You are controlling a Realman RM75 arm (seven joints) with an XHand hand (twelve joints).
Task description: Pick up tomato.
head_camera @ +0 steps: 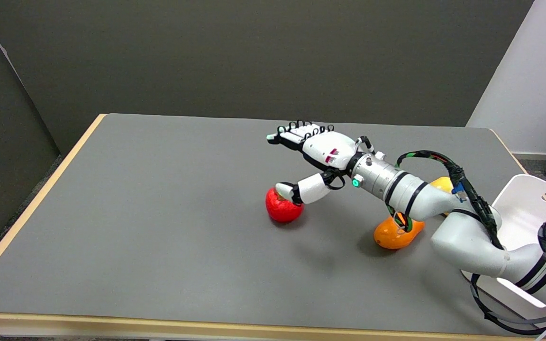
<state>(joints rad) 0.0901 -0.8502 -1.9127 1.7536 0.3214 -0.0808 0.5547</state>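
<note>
A red tomato [281,209] sits on the grey table [159,199] near its middle. My right hand [312,158] hangs above and to the right of it, palm down, fingers stretched out towards the far left. Its thumb covers the tomato's top in my view but is still above it. The other fingers stay well clear of the fruit, and nothing is held in the hand.
An orange fruit [393,235] lies to the right of the tomato, partly under my forearm. A yellow-orange fruit [442,184] shows behind the arm. A white basket [529,199] stands at the table's right edge.
</note>
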